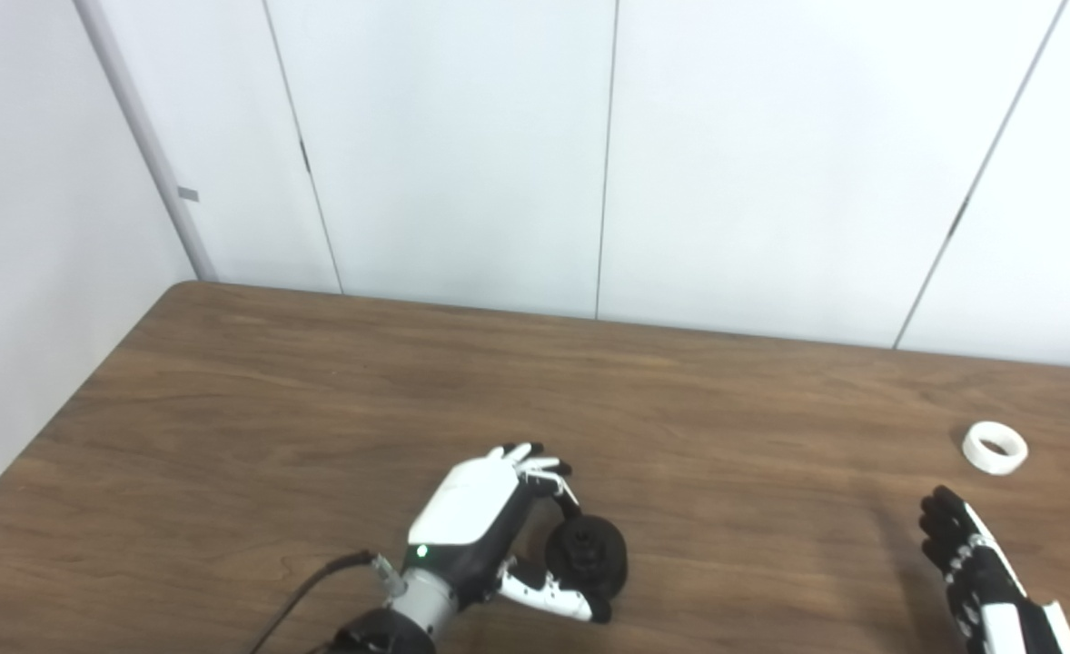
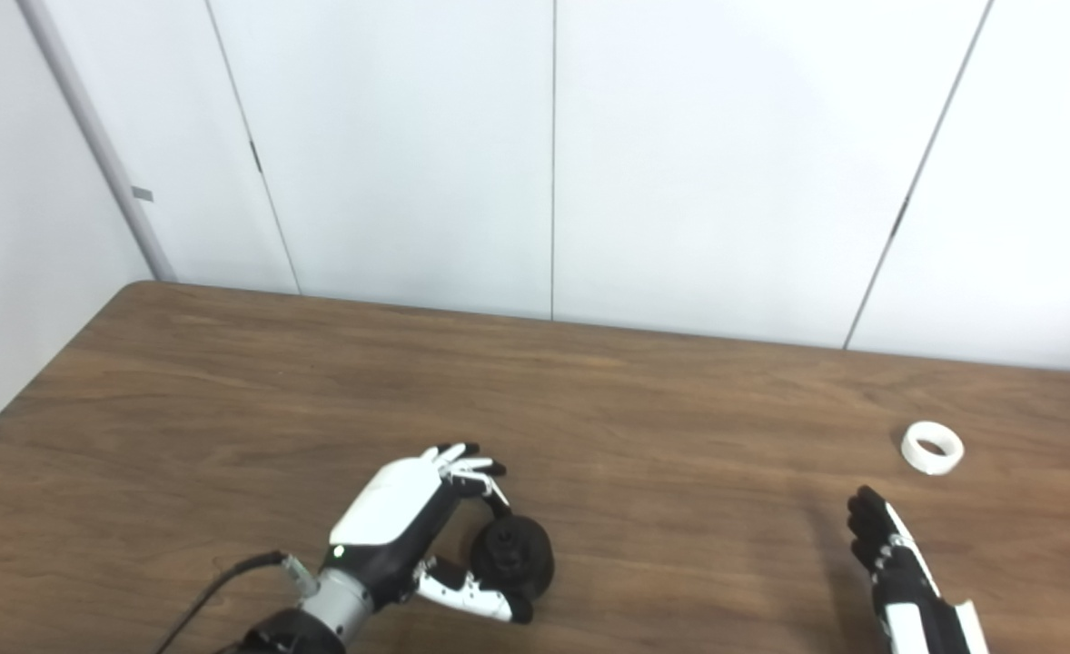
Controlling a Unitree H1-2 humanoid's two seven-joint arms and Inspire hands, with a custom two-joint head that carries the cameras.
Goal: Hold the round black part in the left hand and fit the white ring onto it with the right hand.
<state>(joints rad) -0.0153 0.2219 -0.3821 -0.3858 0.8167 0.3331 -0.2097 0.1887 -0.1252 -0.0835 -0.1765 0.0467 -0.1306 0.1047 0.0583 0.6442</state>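
The left hand curls around the round black part, a toothed disc resting on the wooden surface. The white ring, short and hollow, lies just beyond the right hand, whose fingers are straight and close together, holding nothing.

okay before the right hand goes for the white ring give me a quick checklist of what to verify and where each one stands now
1. Left hand closed around the round black part: ok.
2. Black part lifted off the table: cannot tell.
3. White ring lying free, nothing on it: ok.
4. Right hand open, holding nothing: ok.
5. Bare table between right hand and ring: ok.
6. Ring fitted on black part: not ok, they lie far apart.
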